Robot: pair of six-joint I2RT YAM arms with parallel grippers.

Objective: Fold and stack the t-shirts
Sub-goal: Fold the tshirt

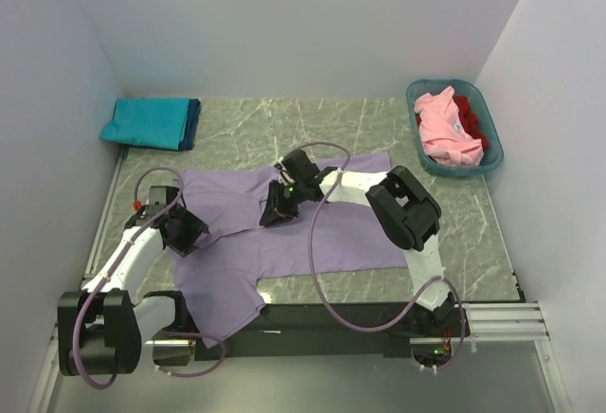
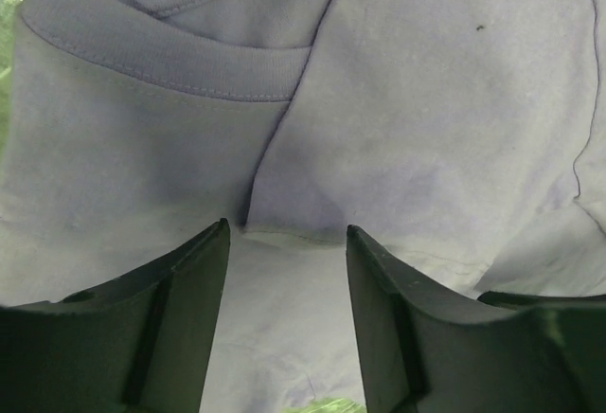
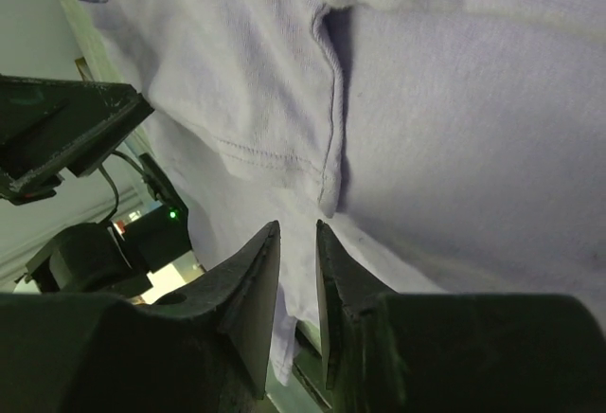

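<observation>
The purple shirt (image 1: 331, 233) is lying spread across the middle of the table, with one sleeve hanging toward the lower left over the near edge. A folded teal shirt (image 1: 147, 121) is sitting at the upper left. The basket (image 1: 495, 159) at the upper right is holding a pink shirt (image 1: 445, 134) and a red one (image 1: 471, 119).

The step in hand looks like taking hold of the purple shirt for a fold. The left gripper (image 2: 284, 231) is resting on the shirt's left part, just below the collar (image 2: 161, 58). Its jaws are standing apart, with a raised crease of cloth lying between the tips, not yet pinched. The right gripper (image 3: 297, 227) is working at the shirt's middle, beside a stitched hem (image 3: 327, 148). Its jaws are standing nearly together with a thin gap, and I cannot tell whether cloth is caught in it.

The next move probably calls for both grippers gripping firmly, then lifting together and carrying that side across evenly, so the cloth is not bunching.
</observation>
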